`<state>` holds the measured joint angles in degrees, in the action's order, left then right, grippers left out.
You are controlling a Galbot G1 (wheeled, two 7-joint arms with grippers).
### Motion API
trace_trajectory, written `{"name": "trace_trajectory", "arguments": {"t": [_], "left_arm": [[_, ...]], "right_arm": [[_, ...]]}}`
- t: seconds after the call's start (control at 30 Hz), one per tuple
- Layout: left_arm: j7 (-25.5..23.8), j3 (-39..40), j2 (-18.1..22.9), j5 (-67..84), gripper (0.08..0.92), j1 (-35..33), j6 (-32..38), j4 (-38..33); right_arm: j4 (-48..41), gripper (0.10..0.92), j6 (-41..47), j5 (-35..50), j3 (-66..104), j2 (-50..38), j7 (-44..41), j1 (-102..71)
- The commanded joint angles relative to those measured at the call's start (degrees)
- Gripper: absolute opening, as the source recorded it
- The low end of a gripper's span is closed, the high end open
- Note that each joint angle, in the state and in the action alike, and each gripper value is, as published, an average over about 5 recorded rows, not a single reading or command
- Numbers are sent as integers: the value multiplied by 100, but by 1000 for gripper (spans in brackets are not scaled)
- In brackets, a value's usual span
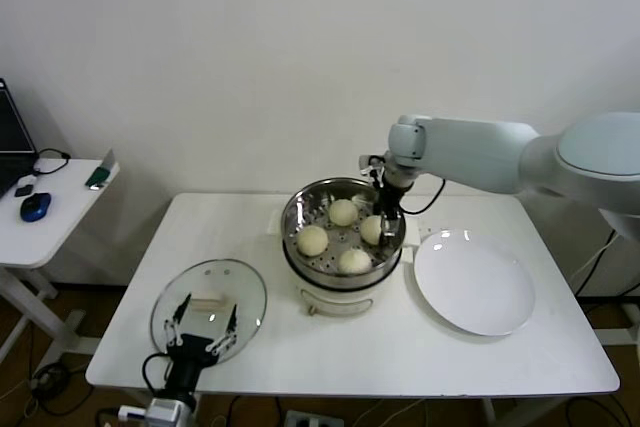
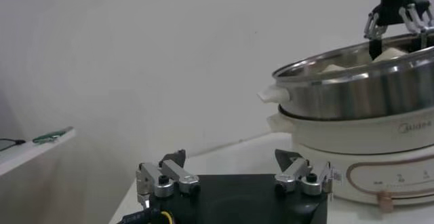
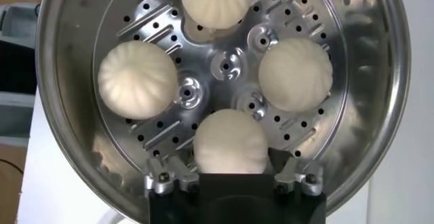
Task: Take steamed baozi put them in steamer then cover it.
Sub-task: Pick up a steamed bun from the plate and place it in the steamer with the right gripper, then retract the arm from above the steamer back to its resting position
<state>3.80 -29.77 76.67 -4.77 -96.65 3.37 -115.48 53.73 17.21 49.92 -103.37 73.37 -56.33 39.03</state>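
The right pincer (image 1: 384,215) hung inside the steamer (image 1: 296,222) at the centre of the frame, its jaws spread apart on either side of the nearest of the four steamed baozi (image 3: 229,141), which sat on the perforated floor with the other three, and whether the fingertips touched that bun could not be told. The left pincer (image 1: 203,321), jaws wide apart and holding nothing, hovered at the lower left over the cover (image 1: 175,295), which lay flat on the worktop (image 1: 400,367) beside the steamer.

Cream-white baozi (image 3: 229,140) – shiny perforated steamer (image 3: 380,130)
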Motion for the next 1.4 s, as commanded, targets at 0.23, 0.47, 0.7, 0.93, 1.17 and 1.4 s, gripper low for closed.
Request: {"name": "trace_trajectory", "arguments": {"t": [0.23,0.47,0.7,0.93,1.17,1.4], "left_arm": [[2,-23,-17,16,823,22,8,13],[13,-25,-10,18,823,120,-39,28],[42,-66,-71,52,823,350,-163,30],[57,-92,-73,87,823,345,-291,-109],[85,-146,-38,-36,823,435,-355,-203],[82,-245,-69,-181,823,449,-413,-243]], "right_arm": [[235,822,-21,71,205,-346,-87,431],[641,823,-203,79,891,-1247,176,780],[1167,823,-830,26,1832,-2316,1306,410],[2191,823,-1220,15,3147,-3744,2350,-799],[2832,823,-1740,-228,6037,-4554,3382,-3476],[3447,823,-2183,-517,8667,-4714,3954,-6172]]}}
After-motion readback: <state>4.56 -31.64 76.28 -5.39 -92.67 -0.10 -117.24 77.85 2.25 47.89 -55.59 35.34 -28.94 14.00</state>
